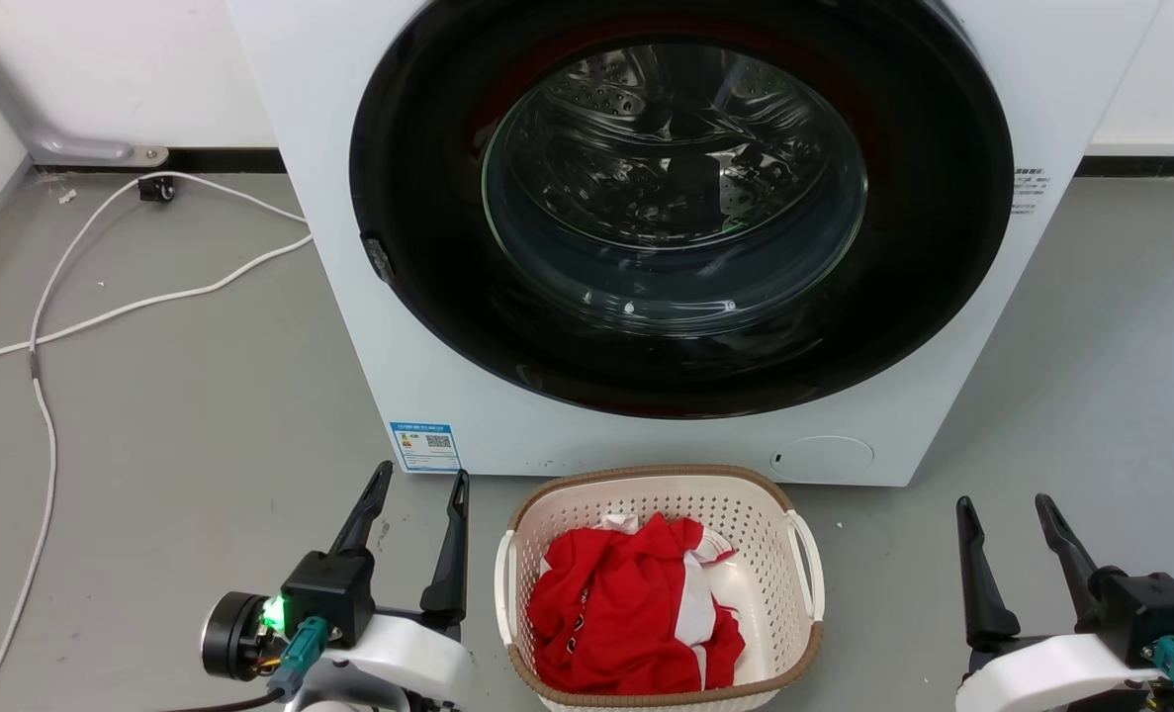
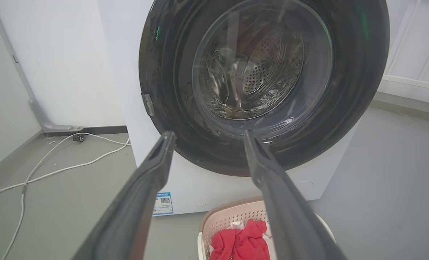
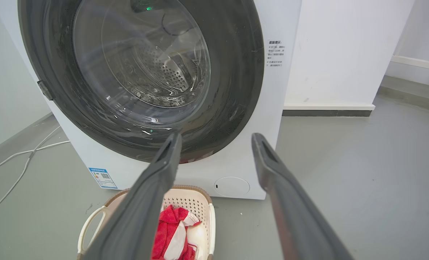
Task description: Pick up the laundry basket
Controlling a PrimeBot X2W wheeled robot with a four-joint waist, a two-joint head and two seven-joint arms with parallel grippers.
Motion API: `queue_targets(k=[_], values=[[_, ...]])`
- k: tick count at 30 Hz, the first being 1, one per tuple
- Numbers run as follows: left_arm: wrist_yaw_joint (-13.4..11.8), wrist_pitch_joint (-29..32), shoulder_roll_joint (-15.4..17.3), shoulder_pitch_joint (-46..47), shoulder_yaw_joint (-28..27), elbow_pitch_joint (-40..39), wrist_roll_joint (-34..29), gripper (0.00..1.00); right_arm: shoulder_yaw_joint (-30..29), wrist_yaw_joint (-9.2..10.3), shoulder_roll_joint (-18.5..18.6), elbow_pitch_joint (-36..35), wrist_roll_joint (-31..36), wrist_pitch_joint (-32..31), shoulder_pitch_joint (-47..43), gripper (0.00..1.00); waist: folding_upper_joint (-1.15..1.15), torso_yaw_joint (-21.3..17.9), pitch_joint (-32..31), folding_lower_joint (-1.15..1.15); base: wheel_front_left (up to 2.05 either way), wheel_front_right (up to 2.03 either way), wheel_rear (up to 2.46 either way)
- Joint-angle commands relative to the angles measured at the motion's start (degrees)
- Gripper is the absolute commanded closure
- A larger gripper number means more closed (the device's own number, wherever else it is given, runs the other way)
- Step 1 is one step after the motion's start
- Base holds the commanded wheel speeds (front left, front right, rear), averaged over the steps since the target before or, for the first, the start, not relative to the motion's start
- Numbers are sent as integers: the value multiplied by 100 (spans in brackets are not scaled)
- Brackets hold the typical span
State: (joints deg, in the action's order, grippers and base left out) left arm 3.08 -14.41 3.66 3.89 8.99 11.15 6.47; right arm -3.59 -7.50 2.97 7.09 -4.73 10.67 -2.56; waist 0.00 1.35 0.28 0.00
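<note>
We haven't begun the lift. The basket [image 1: 745,514] sits on the floor at bottom centre of the head view, just in front of the washer [image 1: 329,198], with red cloth [image 1: 626,613] inside. Our left gripper [image 1: 422,471] at lower left and right gripper [image 1: 1003,501] at lower right flank it, both spread wide and empty. Grasping and raising are left. The washer's blue label [image 1: 424,446] bears a QR code; its print is too small to read.

We see the washer [image 1: 399,376] cut off at 12 o'clock and the laundry basket [image 1: 760,554] clipped at 6 o'clock in our head view; print on the blue label [image 1: 424,446] is too small to read.
</note>
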Motion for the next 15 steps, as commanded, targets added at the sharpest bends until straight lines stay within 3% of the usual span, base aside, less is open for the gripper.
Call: queue_targets(k=[1,15], values=[[10,-54,-4,-49,5,1,-94,0,5,2,-14,-3,92,48,-24,0,0,-1,7,0,0,0,0],[37,-81,-52,-53,-73,111,-126,0,-31,2,-15,75,186,136,19,0,0,3,18,0,0,0,0]])
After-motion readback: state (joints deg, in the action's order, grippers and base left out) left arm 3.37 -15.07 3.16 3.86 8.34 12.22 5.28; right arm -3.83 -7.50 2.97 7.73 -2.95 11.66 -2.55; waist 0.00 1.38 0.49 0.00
